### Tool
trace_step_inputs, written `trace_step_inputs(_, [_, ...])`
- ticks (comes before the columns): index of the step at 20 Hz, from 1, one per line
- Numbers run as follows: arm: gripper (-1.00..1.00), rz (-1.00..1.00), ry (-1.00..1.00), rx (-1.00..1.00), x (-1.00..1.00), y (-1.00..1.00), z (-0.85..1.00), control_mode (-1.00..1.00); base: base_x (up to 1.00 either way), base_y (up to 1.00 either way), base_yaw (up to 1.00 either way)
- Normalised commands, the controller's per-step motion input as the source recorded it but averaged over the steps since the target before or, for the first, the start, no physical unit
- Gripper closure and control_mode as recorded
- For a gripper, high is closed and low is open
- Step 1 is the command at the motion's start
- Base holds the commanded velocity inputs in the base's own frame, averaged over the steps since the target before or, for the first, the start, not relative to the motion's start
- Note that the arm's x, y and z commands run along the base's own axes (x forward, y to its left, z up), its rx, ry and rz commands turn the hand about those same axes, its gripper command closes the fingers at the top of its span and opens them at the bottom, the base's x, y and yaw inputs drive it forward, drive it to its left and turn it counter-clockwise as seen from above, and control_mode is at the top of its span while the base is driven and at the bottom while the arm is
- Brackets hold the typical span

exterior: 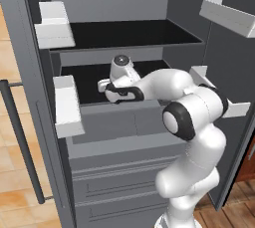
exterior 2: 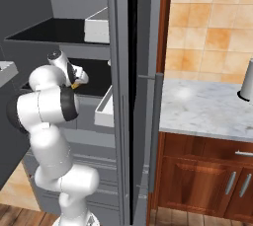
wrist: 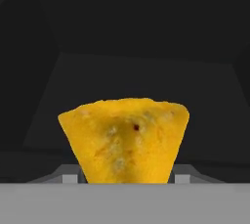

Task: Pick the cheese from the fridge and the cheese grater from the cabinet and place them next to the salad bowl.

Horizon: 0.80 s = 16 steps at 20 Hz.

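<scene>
Hand (wrist: 126, 179) deep on fridge (exterior: 124, 33) shelf, fingers closed either side of cheese wedge (wrist: 124, 140); wedge sits dead centre, narrow end toward hand.

Arm: elbow bent, forearm reaching forward and level; gripper (wrist: 126, 179): 2 fingers closed against the cheese (wrist: 125, 140) wedge's sides.
</scene>
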Motion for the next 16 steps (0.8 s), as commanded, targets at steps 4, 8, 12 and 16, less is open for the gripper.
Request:
trace_step_inputs(4, [1.0,0.0,-0.14,0.0,-0.79,0.0,0.1,-1.0,0.0,0.0,0.0])
trace_step_inputs(8, [1.0,0.0,-0.01,0.0,-0.66,0.0,0.45,-1.0,0.0,0.0,0.0])
trace_step_inputs(12, [1.0,0.0,0.0,0.0,-0.66,0.0,0.45,-1.0,0.0,0.0,0.0])
trace_step_inputs(16, [1.0,0.0,0.0,0.0,-0.63,0.0,0.55,-1.0,0.0,0.0,0.0])
